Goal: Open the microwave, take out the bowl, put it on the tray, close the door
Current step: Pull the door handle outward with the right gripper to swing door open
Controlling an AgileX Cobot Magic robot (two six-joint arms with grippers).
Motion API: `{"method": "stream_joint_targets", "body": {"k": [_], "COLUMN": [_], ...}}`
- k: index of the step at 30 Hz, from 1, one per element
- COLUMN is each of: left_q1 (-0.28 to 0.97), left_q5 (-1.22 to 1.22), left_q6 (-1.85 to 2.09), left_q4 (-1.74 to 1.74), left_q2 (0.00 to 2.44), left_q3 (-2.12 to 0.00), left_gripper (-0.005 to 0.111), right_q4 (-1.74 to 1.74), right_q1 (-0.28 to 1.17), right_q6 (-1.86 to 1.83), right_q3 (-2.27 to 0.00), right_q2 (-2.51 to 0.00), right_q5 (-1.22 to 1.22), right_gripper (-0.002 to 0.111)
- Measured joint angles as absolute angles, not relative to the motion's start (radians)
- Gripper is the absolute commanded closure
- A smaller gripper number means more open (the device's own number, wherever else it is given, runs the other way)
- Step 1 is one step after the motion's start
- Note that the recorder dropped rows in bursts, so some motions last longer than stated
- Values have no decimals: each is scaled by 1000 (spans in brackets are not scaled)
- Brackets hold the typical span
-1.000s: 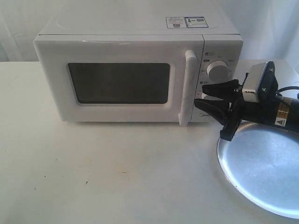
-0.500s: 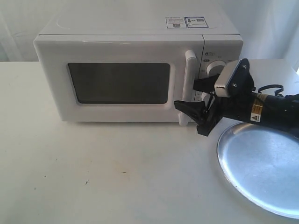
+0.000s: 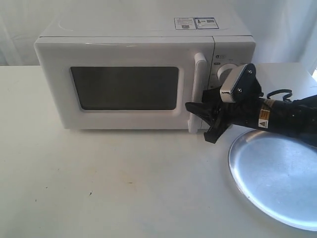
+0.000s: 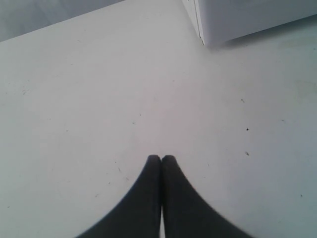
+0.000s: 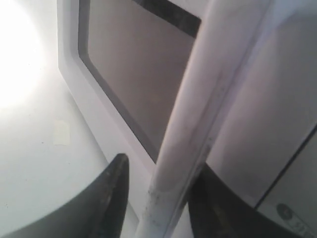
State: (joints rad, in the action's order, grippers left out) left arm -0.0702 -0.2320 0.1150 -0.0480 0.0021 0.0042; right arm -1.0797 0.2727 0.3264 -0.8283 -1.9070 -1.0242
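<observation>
You had a wide stretch of bare surface [image 3: 99, 183] in front of the microwave [image 3: 133, 29] and off to its left, free for any approach. On the right the tray [image 3: 277, 178] lay flat near the microwave's front corner, low-rimmed but taking up that side of the surface. The door [image 3: 124, 54] was shut and sealed off the cavity. Its handle [image 3: 199, 69] stood proud as a vertical bar. Your right gripper [image 3: 195, 99] straddled the bar's lower part with fingers spread either side, and its arm ran above the tray's far rim. Your left gripper [image 4: 161, 159], fingers pressed together, hung over bare surface, with only the microwave's corner nearby.
</observation>
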Motion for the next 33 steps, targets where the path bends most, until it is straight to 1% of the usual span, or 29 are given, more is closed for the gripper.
{"method": "stream_joint_targets", "body": {"k": [4,5,11,16,18,20,21,23,27,33], "left_q1": [-70,-70,-70,-70,-70,-70,-70,-70,-70,-70], "left_q5": [-232,-232,-232,-232,-232,-232,-232,-232,-232,-232], "left_q6": [115,115,115,115,115,115,115,115,115,115], "left_q4": [-48,-48,-48,-48,-48,-48,-48,-48,-48,-48], "left_q2": [2,2,2,2,2,2,2,2,2,2], "left_q3": [4,4,4,4,4,4,4,4,4,4], "left_gripper": [107,107,107,107,107,107,107,107,107,107], "right_q4": [-1075,-1071,-1201,-1239,-1243,-1257,-1270,-1307,-1411,-1626], "right_q1": [269,267,260,255,255,255,257,264,272,276], "right_q6": [326,326,349,347,366,416,430,468,475,646], "right_q3": [-835,-837,-878,-887,-887,-887,-887,-885,-877,-877], "right_q2": [-1943,-1950,-1996,-1997,-1991,-1972,-1961,-1936,-1873,-1740], "right_q5": [-1089,-1105,-1205,-1208,-1204,-1179,-1169,-1141,-1161,-1093], "right_gripper": [106,108,108,108,105,92,83,76,75,75]}}
